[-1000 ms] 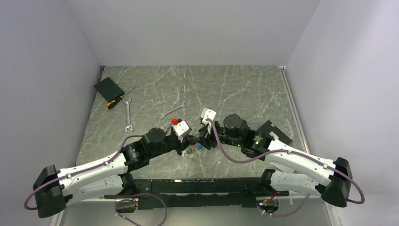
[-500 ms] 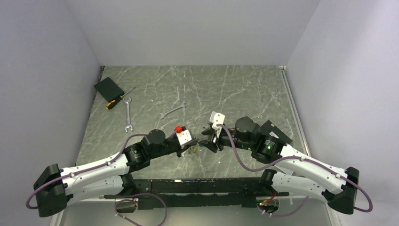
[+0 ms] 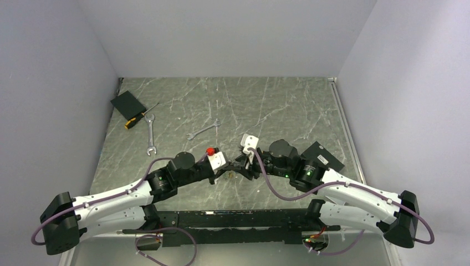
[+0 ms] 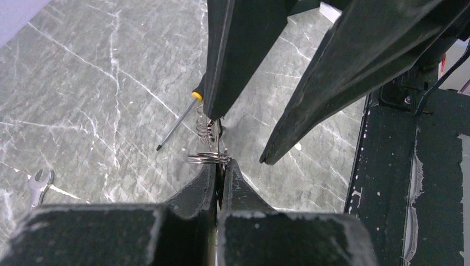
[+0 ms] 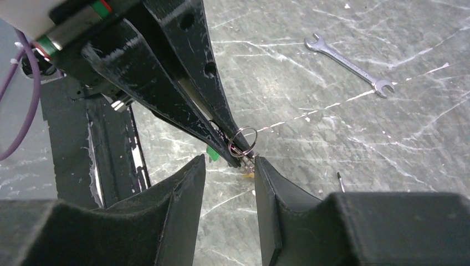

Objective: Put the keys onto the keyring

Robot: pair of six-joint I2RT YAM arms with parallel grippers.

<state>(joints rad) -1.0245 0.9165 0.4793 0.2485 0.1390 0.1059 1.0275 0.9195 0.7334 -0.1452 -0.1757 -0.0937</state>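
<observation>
Both jaws of the right gripper [image 5: 228, 169] stood apart, the keyring [image 5: 243, 139] lying just ahead of their gap, pinched in the tightly closed left gripper [image 4: 219, 169] pointing sideways toward the right one, a green key [image 5: 211, 155] close beside.

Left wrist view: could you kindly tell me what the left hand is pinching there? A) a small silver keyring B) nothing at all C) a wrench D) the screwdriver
A: the left hand is shut on the small silver keyring at its fingertips, while the wrench and the screwdriver lie on the table beyond.
</observation>
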